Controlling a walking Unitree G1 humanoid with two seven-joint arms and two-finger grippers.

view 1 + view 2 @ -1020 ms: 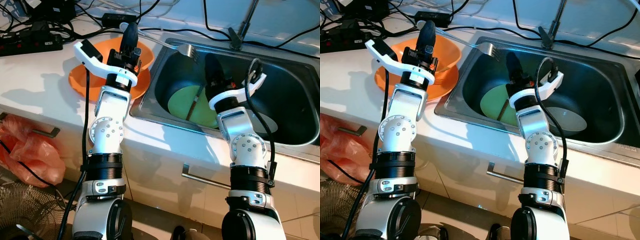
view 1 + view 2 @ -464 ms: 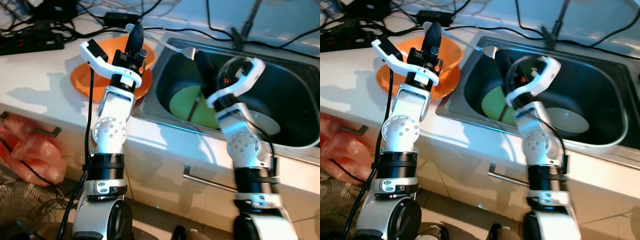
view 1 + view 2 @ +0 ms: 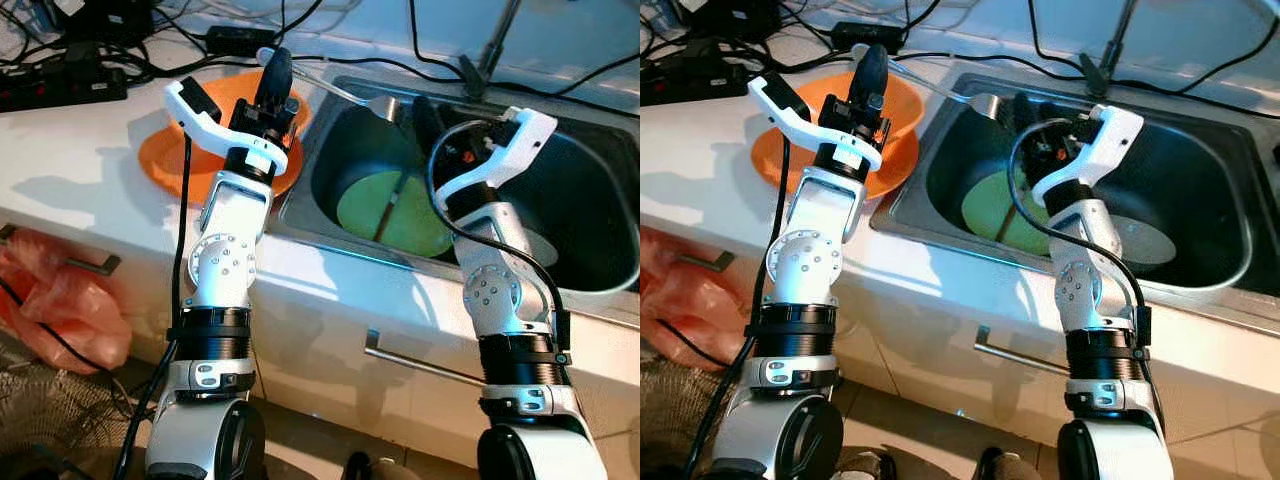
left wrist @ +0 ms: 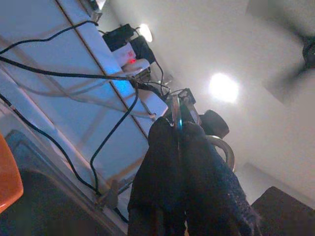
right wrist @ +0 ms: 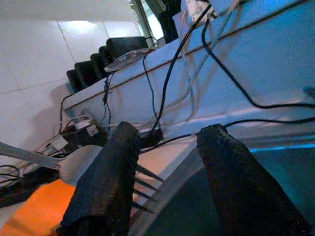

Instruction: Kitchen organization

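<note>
Fork (image 3: 385,104) beside raised, spread right hand (image 5: 165,182)

Your two head cameras looked steeply down at the worktop (image 3: 90,160) and sink (image 3: 1200,170) — sharing nearly one scene. Each wrist camera sat close behind its pincer, aimed upward at wall cables (image 4: 74,73) — the left reaching the ceiling.

Dishes in and beside a steel kitchen sink.

A round yellow-green plate (image 3: 395,203) lies flat on the bottom of the dark sink basin (image 3: 590,190), with a thin dark utensil (image 3: 390,205) resting across it. A pale bowl (image 3: 1140,240) sits beside the plate, in the same basin. On the white counter just beside the sink stands an orange bowl (image 3: 165,155). A silver fork (image 3: 375,103) is above the sink's far left corner, its tines over the basin.
</note>
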